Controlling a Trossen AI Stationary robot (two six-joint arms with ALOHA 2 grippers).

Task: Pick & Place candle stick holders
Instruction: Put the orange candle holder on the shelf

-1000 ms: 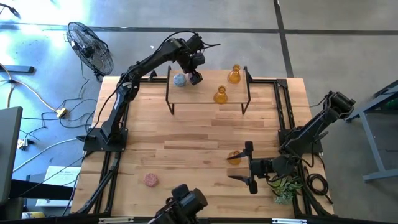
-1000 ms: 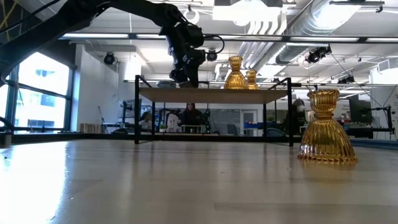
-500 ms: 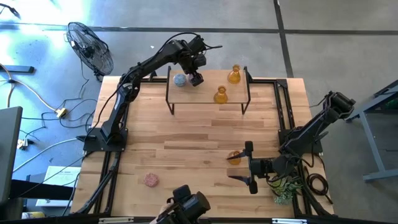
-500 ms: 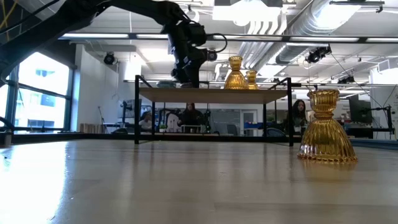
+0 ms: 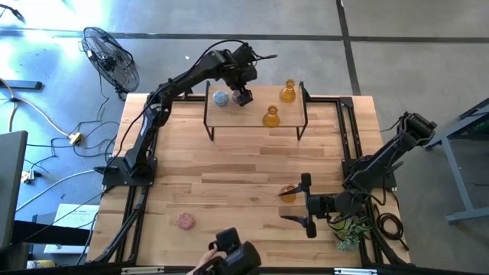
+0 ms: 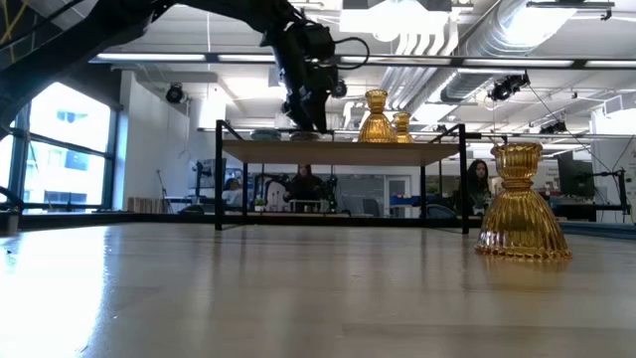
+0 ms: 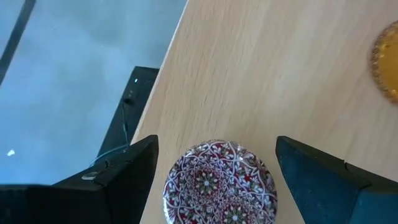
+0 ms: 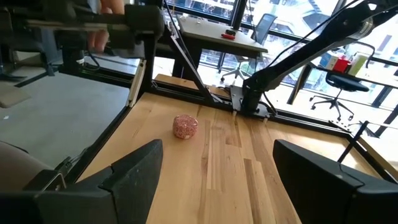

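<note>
The left gripper is hanging wide open and empty above the shelf — beside the blue holder (already set there). Rising straight up should avoid nudging it. The right gripper is waiting open beside an amber holder.

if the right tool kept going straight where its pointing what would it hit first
Probably the pink candle holder: it sits on the table between the open fingers of the right tool, though slightly off-centre, so it might slip past.
</note>
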